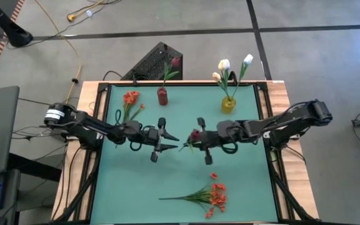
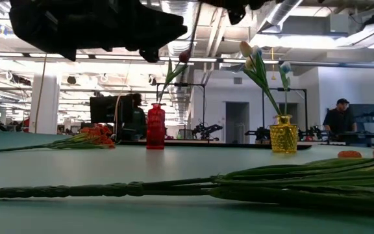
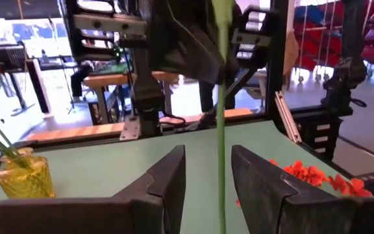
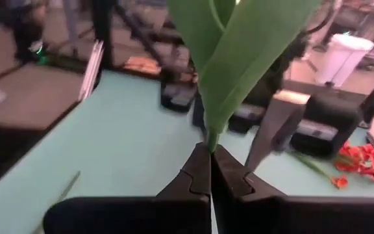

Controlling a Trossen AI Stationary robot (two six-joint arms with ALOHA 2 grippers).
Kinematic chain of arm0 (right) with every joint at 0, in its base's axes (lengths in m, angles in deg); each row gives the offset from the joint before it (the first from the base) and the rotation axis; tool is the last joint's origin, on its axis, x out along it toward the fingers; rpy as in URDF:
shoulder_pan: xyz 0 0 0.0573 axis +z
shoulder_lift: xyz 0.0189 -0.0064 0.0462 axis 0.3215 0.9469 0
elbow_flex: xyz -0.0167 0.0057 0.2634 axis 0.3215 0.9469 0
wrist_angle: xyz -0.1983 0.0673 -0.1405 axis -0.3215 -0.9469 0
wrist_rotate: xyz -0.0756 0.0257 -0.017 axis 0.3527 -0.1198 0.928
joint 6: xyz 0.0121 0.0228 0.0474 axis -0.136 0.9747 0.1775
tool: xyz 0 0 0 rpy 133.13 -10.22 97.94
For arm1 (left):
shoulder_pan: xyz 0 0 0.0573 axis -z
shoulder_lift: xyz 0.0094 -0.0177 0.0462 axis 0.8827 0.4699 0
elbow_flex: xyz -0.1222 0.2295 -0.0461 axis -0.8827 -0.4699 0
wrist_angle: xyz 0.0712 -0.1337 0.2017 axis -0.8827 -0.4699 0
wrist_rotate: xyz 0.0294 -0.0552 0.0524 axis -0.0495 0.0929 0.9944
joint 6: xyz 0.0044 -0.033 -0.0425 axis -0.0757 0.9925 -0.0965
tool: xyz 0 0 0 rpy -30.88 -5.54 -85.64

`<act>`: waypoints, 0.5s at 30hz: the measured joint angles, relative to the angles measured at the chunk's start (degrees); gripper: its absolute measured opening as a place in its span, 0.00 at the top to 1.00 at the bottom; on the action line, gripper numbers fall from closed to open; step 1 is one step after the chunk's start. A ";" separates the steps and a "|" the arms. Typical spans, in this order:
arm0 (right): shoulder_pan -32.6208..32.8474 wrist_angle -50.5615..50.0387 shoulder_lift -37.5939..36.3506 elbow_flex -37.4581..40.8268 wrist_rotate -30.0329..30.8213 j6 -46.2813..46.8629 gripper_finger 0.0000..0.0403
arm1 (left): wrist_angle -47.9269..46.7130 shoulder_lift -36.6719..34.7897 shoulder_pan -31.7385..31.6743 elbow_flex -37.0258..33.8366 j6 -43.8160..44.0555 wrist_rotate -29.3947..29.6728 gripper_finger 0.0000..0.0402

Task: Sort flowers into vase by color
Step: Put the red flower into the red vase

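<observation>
My right gripper hovers over the middle of the table, shut on a flower with a dark red bud and broad green leaves. Facing it, my left gripper is open, its fingers on either side of that flower's thin stem without touching it. At the far edge, a red vase holds one dark red flower and a yellow vase holds white tulips. Red-orange flowers lie beside the red vase and near the table's near edge. My right gripper pinches the flower's stem between its two fingertips, just below where the leaves spring. The fingers come about level from the table's right and lie across the stem. The flower is lifted clear of the table.
The green mat has bare room on its near left. A long bunch of green stems lies close before the low camera. Cables and a black box sit beyond the far edge; people stand in the room behind.
</observation>
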State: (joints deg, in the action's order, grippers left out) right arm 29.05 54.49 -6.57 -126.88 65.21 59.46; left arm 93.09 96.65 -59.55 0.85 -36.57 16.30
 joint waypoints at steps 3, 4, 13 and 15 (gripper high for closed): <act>-0.89 0.31 0.95 0.00 0.87 0.90 0.95 | -1.48 -0.09 0.00 0.70 -0.05 -0.24 0.72; -1.25 1.00 1.28 -0.04 0.97 0.92 0.95 | -1.56 -0.09 -0.01 0.70 0.01 -0.26 0.72; -2.59 6.11 4.23 -0.09 1.19 0.98 0.95 | -1.73 -0.09 -0.52 0.70 0.83 1.58 0.72; -2.59 5.71 4.26 0.02 1.19 1.00 0.95 | -2.12 -0.09 -0.79 0.70 0.90 1.98 0.72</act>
State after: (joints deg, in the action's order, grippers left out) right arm 26.46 60.20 -2.31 -126.86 66.39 60.46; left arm 90.97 96.56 -60.34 1.55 -35.67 18.28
